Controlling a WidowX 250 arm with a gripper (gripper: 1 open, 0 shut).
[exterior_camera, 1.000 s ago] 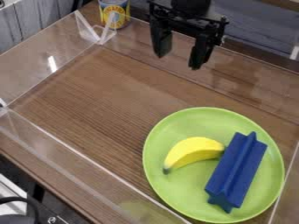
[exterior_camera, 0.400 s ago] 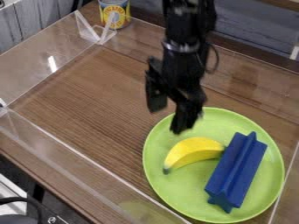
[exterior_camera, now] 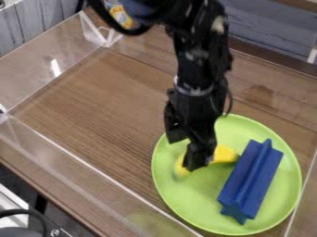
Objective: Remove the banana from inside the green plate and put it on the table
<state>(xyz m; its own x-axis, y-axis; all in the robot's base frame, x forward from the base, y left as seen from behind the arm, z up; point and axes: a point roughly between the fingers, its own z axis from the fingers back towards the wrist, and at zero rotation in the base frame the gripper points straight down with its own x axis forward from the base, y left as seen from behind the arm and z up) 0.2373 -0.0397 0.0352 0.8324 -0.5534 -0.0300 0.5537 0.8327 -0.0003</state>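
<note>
Banana [exterior_camera: 224, 155] on green plate [exterior_camera: 187, 193], beside blue block [exterior_camera: 250, 181], partly hidden behind black gripper [exterior_camera: 196, 152]; jaws spread wide, with no grip evident. Approach step judged in hand, ahead of grasping. Next, likely needed: fingers set astride the fruit, closure without catching the block, then lift towards bare wood-grain tabletop [exterior_camera: 93, 106].

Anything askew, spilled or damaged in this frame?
Nothing stands out. The banana and blue block lie on the green plate, with no spill or damage visible. The open gripper hides part of the banana, so that part can't be checked.
</note>
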